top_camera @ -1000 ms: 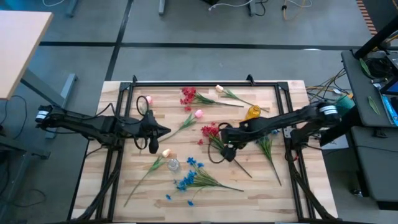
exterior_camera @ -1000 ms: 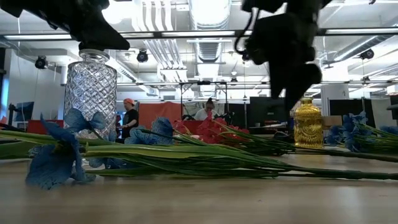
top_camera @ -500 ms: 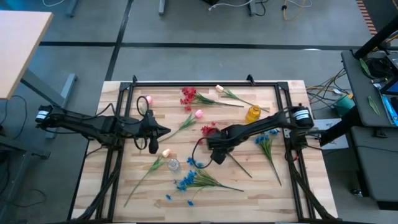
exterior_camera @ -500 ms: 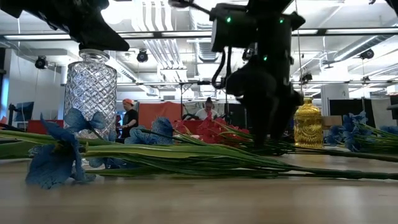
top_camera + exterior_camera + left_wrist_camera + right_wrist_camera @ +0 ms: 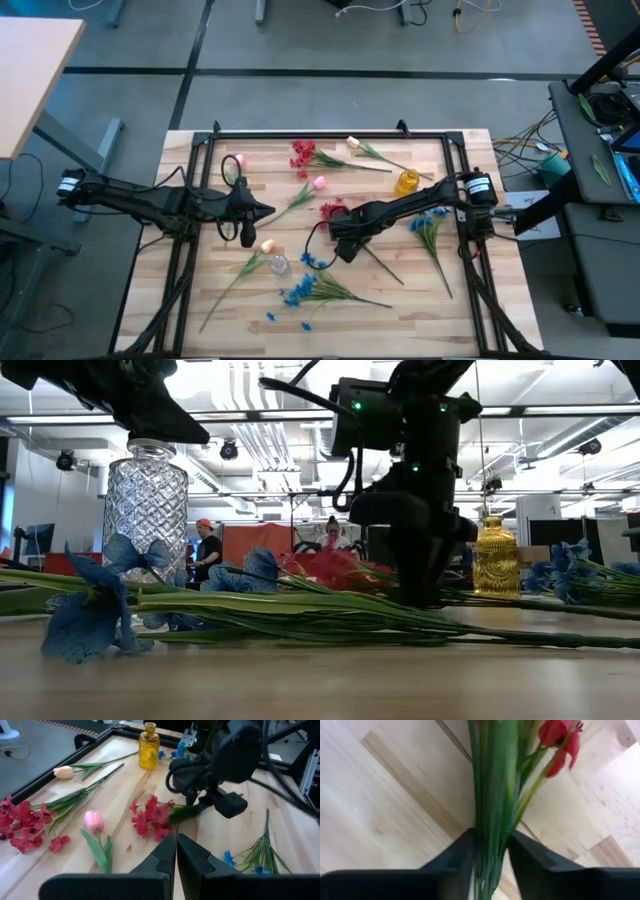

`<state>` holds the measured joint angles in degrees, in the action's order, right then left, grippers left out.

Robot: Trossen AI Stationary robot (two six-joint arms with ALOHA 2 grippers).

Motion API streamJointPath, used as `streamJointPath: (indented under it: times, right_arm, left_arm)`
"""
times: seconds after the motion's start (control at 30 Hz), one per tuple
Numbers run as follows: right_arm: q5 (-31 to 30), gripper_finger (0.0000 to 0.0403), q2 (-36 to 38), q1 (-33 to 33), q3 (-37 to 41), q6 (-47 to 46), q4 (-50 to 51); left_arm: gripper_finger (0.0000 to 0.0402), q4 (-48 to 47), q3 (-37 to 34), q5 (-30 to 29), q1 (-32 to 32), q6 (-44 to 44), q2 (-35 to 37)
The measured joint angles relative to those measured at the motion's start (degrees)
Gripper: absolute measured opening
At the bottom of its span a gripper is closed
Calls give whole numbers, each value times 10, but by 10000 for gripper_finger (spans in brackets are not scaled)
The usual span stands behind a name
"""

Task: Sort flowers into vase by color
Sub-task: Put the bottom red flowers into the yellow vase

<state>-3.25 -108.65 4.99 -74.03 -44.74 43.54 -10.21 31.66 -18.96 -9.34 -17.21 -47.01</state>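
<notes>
A red flower cluster (image 5: 333, 210) lies mid-table, its green stems running toward the near right. My right gripper (image 5: 345, 243) is down on those stems and shut on them; the low view shows this gripper (image 5: 420, 585) reaching the tabletop. At the left, my left gripper (image 5: 248, 211) is shut, empty and raised above the table. A clear cut-glass vase (image 5: 279, 265) stands toward the table's near edge, left of centre. A yellow vase (image 5: 406, 181) stands at the far right. Blue flowers (image 5: 310, 288), a second red cluster (image 5: 303, 155) and a pink tulip (image 5: 320, 183) lie flat on the wood. My right gripper pinches the red flowers' bundle of green stems (image 5: 492, 820) between its two fingers, a short way below the blooms (image 5: 150, 817). The fingers (image 5: 455, 857) come from above, pointing steeply down, and lie across the stems. The flowers still lie on the table.
A second blue bunch (image 5: 430, 225) lies right of the gripper. A cream tulip (image 5: 352, 143) and a pink bud (image 5: 238, 160) lie near the far edge. A peach bud (image 5: 267, 245) lies beside the clear vase. A black frame (image 5: 330, 134) rims the table.
My right gripper has come down onto the table and shifted toward the left edge, tipping steeper, so it now stands over the red flowers' stems. Its fingers have drawn in against the stems. The flowers have stayed on the table.
</notes>
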Motion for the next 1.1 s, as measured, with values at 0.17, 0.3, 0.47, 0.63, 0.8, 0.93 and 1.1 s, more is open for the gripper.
streamJointPath:
  times: [0.17, 0.3, 0.47, 0.63, 0.8, 0.93, 1.1]
  right_arm:
    - [1, 20, 2, 0, -13, 20, 0]
    - [2, 22, 28, -1, -24, 41, 2]
    - [-39, 22, 102, -8, -11, 82, -13]
    - [-130, 22, 206, -13, 39, 148, -95]
    - [-187, 22, 336, -14, 167, 251, -339]
    - [-226, 22, 429, -22, 290, 324, -549]
    - [-389, 22, 535, -24, 404, 383, -683]
  left_arm:
    - [0, 7, 0, 0, 0, 0, -7]
    - [0, 12, 0, 0, 0, 0, -13]
    - [0, 16, 0, 0, 0, 0, -20]
    - [0, 31, 0, 0, 0, 0, -24]
    - [0, 44, 0, 0, 0, 0, -23]
    - [0, 53, 0, -1, 0, 2, -24]
    - [0, 53, 1, -2, 1, 2, -25]
